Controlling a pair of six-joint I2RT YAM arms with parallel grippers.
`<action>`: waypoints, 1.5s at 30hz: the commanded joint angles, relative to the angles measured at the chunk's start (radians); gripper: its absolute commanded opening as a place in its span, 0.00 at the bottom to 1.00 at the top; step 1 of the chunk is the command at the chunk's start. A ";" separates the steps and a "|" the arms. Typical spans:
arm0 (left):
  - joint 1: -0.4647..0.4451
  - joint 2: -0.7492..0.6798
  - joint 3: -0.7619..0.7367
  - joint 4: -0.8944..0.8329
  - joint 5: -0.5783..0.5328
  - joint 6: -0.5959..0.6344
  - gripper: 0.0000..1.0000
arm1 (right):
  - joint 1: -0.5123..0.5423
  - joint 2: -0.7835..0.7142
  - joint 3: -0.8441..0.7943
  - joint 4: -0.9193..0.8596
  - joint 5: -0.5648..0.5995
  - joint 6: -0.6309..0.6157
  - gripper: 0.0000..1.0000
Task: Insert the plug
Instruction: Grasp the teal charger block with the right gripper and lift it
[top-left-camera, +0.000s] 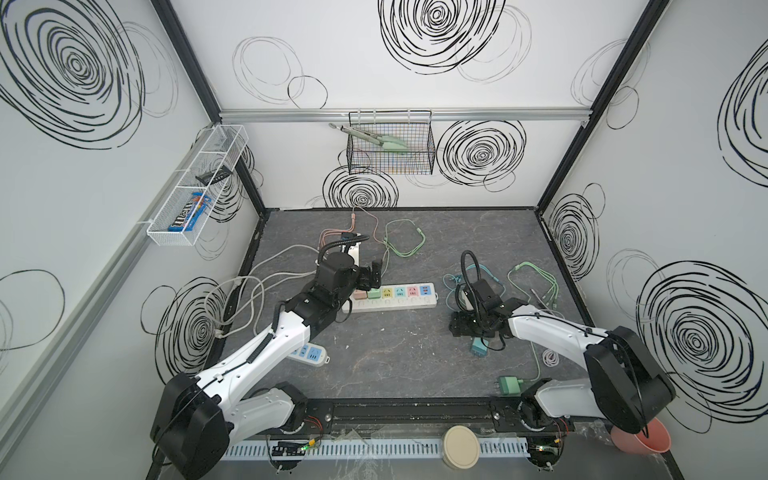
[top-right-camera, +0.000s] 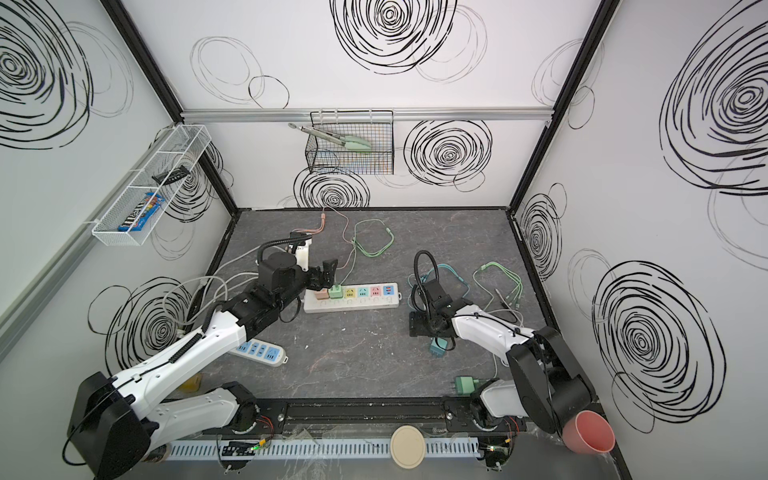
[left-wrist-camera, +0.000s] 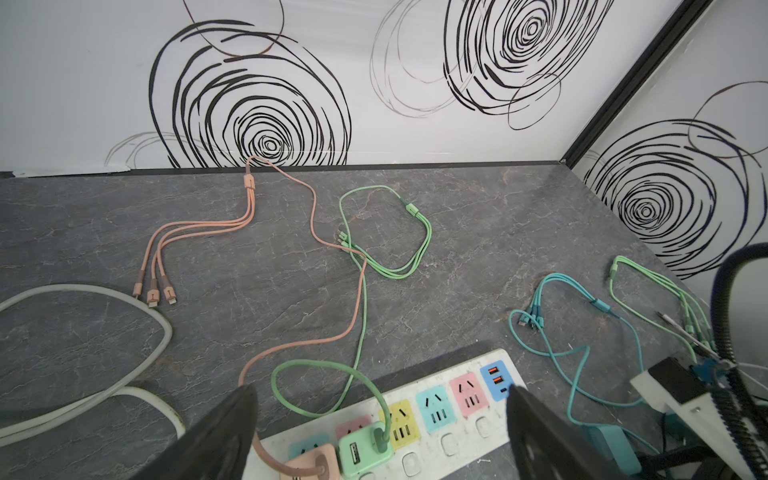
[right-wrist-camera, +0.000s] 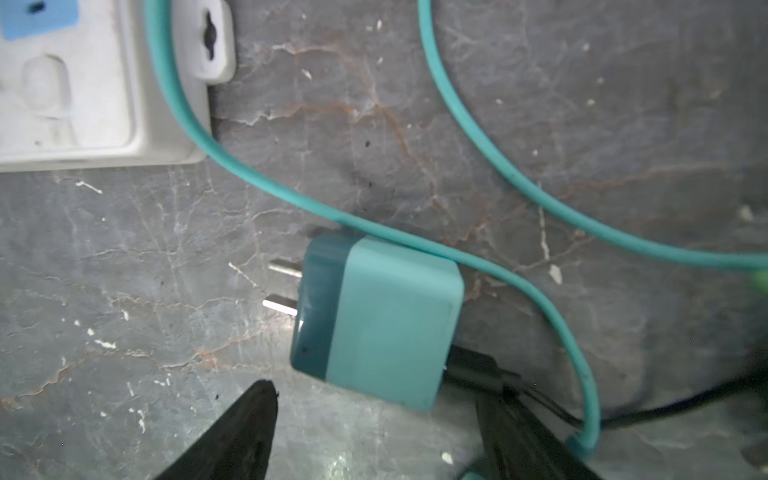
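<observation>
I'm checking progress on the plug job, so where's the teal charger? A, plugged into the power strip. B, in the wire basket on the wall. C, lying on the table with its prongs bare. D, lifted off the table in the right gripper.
C: the teal charger lies on its side on the table, both prongs bare, beside the power strip rather than in it, with the right gripper open near it.

Bright, even light, soft shadows. Top views bow at edges. Right wrist view: plug (right-wrist-camera: 386, 324) clear, table (right-wrist-camera: 353, 453) shiny in spots.
</observation>
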 joint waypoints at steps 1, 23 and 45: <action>0.008 0.011 0.038 0.014 -0.010 0.008 0.96 | -0.002 -0.003 0.047 0.013 0.013 -0.061 0.83; 0.010 0.000 0.026 0.013 -0.038 -0.005 0.96 | 0.039 -0.171 0.033 -0.212 0.115 0.159 0.92; 0.017 0.007 0.027 0.007 -0.015 -0.006 0.96 | 0.089 -0.200 -0.134 -0.215 0.174 0.318 0.63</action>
